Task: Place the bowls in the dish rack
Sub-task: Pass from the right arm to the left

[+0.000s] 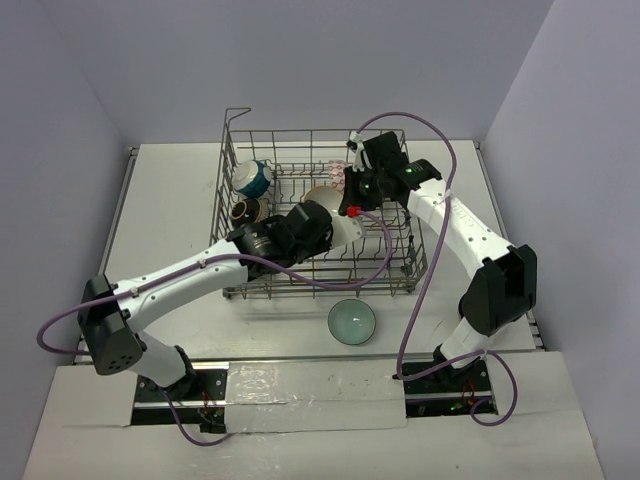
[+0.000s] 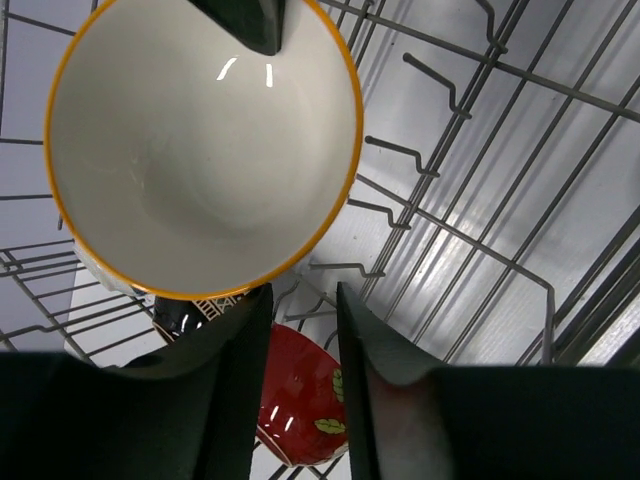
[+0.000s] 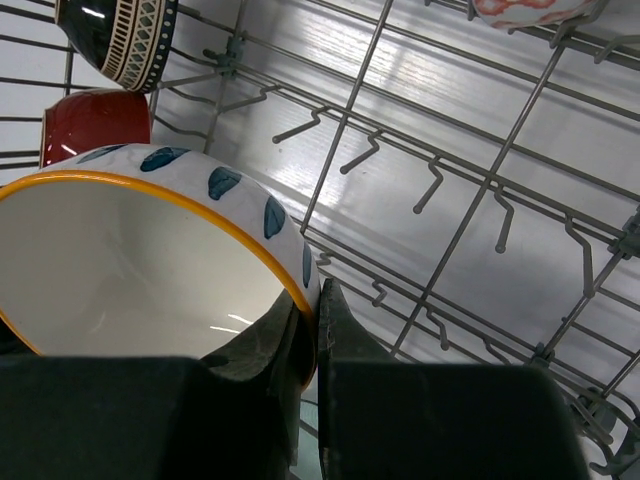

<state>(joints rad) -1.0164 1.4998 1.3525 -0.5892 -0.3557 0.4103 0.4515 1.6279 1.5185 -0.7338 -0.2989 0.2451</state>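
Note:
My right gripper (image 3: 312, 295) is shut on the rim of a white bowl (image 3: 130, 260) that has an orange edge and blue leaf marks, and holds it inside the dish rack (image 3: 470, 230). In the left wrist view this bowl (image 2: 200, 150) fills the upper left. Just below it my left gripper (image 2: 303, 300) stands open with nothing between its fingers, and a red bowl (image 2: 300, 400) with green leaves shows through the gap. From above, both grippers (image 1: 338, 222) (image 1: 350, 190) meet at that bowl (image 1: 320, 196) in the rack's middle (image 1: 415, 270).
A blue bowl (image 1: 254, 178) and a black patterned bowl (image 1: 245, 211) sit at the rack's left end. A red-patterned bowl (image 1: 337, 172) is at its back. A pale green bowl (image 1: 352, 321) lies on the table in front of the rack. Upright tines (image 2: 400, 155) surround the grippers.

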